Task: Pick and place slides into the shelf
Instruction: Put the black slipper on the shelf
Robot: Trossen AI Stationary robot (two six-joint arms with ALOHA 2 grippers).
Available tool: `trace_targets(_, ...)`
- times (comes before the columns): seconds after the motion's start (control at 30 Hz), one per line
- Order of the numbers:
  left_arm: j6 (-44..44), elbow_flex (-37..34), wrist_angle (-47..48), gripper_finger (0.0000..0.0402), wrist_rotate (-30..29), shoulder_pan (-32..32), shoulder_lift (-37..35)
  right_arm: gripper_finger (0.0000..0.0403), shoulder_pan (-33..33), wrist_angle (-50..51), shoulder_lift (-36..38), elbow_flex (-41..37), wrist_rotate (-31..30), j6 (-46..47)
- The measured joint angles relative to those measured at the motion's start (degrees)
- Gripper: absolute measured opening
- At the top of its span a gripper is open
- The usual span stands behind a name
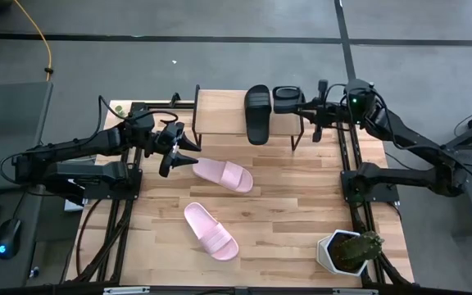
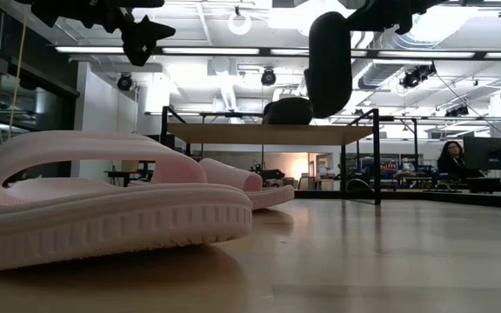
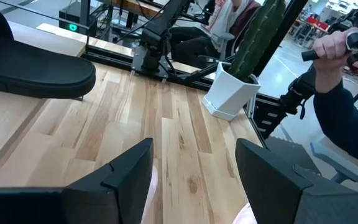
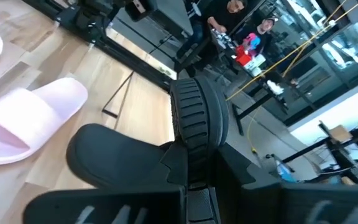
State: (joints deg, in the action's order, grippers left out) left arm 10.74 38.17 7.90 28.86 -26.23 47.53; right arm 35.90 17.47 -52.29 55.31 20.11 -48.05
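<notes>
One black slide point(image 1: 257, 113) lies flat on the shelf point(image 1: 220, 115) at the table's far edge. My right gripper point(image 1: 303, 104), reaching from the right, is shut on the second black slide point(image 1: 288, 100), which hangs on end above the shelf's right part point(image 2: 329, 61). Two pink slides rest sole-down on the tabletop, one mid-table point(image 1: 222, 174) and one nearer point(image 1: 211, 231). My left gripper point(image 1: 179, 152) is open in the air above the left end of the mid-table pink slide; its fingers point(image 3: 129, 171) stand wide apart. My right gripper pinches the second black slide between its two fingers, coming roughly level from the table's right. The slide's ribbed edge point(image 4: 197, 124) runs out from between the fingers; the gripper body hides the exact place. The slide hangs upright, its lower end point(image 2: 329, 109) clear above the shelf top.
A cactus in a white pot point(image 1: 347, 250) stands at the table's near right corner. Black frame rails run along both sides point(image 1: 355, 197). A person's hand and sleeve point(image 3: 337, 56) show beyond the table. Bare wood lies between the pink slides and the pot point(image 1: 293, 205).
</notes>
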Motion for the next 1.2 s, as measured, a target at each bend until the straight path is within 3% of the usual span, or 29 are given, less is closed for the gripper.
trace_targets(0.7, 0.0, 0.0, 0.1, 0.0216, 0.0, 0.0, 0.0, 0.0016, 2.2, -2.4, -2.0, 0.0, -0.5, -0.8)
trace_targets(1.2, -0.4, 0.0, 0.0, 0.0216, -1.7, 0.0, 0.4, 0.0016, 9.2, -9.1, -2.4, 0.0, 7.7, -0.9)
